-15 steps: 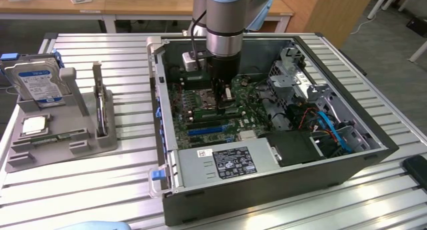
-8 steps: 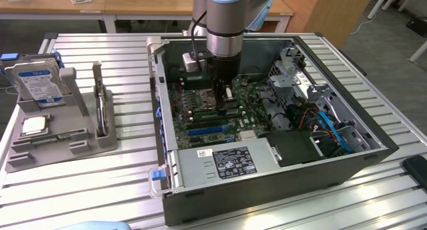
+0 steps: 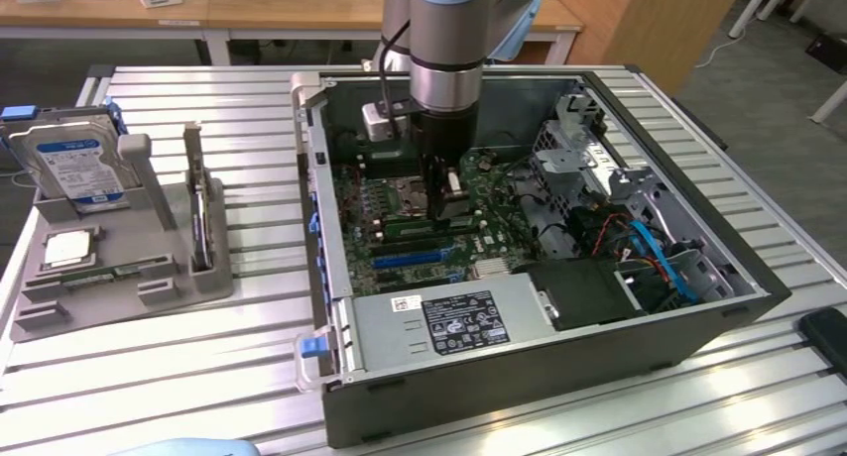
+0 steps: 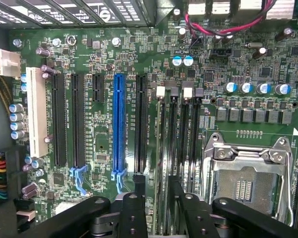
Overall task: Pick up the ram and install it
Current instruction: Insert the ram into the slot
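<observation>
Your pincer sits apart inside the case, straddling the ram, which stands directly below it in a motherboard slot, apparently let go so it can seat.

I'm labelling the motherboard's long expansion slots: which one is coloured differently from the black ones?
The blue slot, standing among the black slots with the white slot further off at the board's edge; it alone is bright blue.

Matt green circuit board, glossy blue plastic slot, shiny metal CPU socket frame; ribbed bare-metal table, matt grey plastic holder, lower left.
</observation>
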Controlling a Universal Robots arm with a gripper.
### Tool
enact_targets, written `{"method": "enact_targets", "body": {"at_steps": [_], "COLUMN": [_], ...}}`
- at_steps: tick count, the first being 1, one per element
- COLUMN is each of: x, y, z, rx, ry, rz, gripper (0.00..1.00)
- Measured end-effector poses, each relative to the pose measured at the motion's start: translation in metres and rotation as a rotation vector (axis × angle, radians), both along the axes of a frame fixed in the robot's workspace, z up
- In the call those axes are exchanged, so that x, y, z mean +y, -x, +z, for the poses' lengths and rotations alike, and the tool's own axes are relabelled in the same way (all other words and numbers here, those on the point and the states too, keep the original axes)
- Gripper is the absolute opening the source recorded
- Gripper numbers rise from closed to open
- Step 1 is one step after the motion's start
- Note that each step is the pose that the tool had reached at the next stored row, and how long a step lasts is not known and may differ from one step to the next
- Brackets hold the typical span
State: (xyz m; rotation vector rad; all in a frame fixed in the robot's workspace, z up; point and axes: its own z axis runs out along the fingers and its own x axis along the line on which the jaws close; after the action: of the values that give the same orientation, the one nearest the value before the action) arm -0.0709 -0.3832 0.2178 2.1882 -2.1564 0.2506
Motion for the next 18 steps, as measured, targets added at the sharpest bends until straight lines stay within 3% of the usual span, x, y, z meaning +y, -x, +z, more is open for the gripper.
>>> {"method": "enact_targets", "body": {"at_steps": [11,18], "x": [0.0,0.0], "y": [0.0,0.0], "z": [0.032,0.0409], "rx": [-0.0001,-0.0002], "ry": [-0.0001,-0.0001], "rz": [0.0,0.0], "gripper": [0.32,0.32]}}
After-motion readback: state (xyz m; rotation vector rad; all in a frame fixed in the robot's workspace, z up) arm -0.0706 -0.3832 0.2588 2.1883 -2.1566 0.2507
